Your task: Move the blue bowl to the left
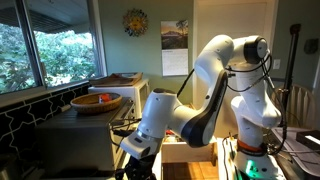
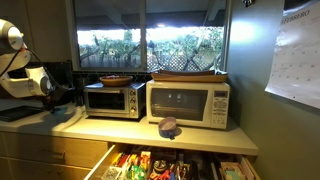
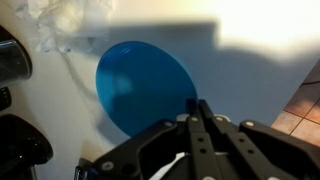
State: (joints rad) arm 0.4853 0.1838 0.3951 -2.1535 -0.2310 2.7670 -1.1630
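Closest to the wrist lens is your black Robotiq gripper, entering from 6 o'clock. Its two fingers are drawn together until only a thin seam shows between them, and they hold the blue bowl by its rim.

The small round bright blue plastic bowl hangs from the gripper above a pale, partly shadowed surface. It looks bare inside. It sits at about 10 o'clock from your fingertips, and its 3 o'clock rim comes right up to them. The tips grip the rim. Dark rounded shapes at 8 and 9 o'clock on the frame's edge are too blurred to name.

In both exterior views, a larger tan wooden bowl rests on top of a silver toaster oven, with something red in it. A white microwave stands just beside the oven, at its 3 o'clock.

Below the counter, at 6 o'clock, an open wooden drawer is crowded with colourful small items too tiny to tell apart.

Your white Panda arm bends down in an exterior view towards 7 o'clock, with the wooden bowl at its 9 o'clock.
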